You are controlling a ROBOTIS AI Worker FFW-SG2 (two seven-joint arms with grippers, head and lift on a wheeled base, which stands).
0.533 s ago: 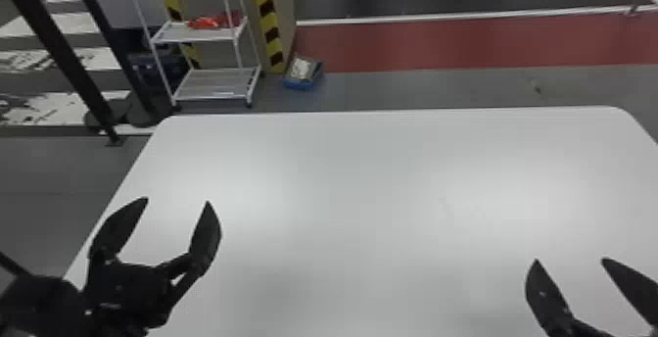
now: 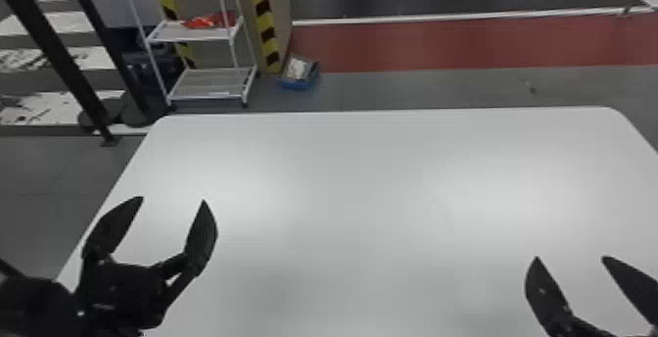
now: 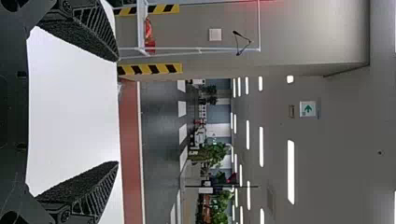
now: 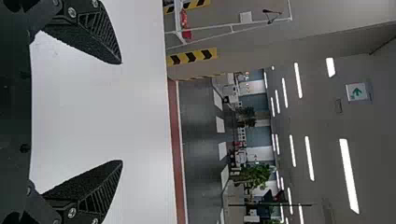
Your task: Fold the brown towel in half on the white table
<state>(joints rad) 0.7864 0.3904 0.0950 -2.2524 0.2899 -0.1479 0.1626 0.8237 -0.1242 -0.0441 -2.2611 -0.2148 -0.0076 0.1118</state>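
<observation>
Over the left part of the white table (image 2: pixel 372 174), my left gripper (image 2: pixel 173 200) is held with its two black fingers spread and nothing between them. My right gripper (image 2: pixel 571 257) is near the bottom right of the head view, also open and holding nothing. In the left wrist view, bare white tabletop (image 3: pixel 70 112) lies beyond the left gripper (image 3: pixel 117 111), whose fingertips stand wide apart. The right wrist view has the right gripper (image 4: pixel 121 112) likewise spread, with plain tabletop (image 4: pixel 144 116) behind it.
Behind the table's far left corner stands a white wire rack (image 2: pixel 210 84) with a red item on its shelf. A blue bin (image 2: pixel 298 74) sits on the floor beside it. Dark posts (image 2: pixel 54 52) rise at the far left.
My left gripper has shifted very slightly to the left in the head view, still open. The right gripper looks almost unmoved.
</observation>
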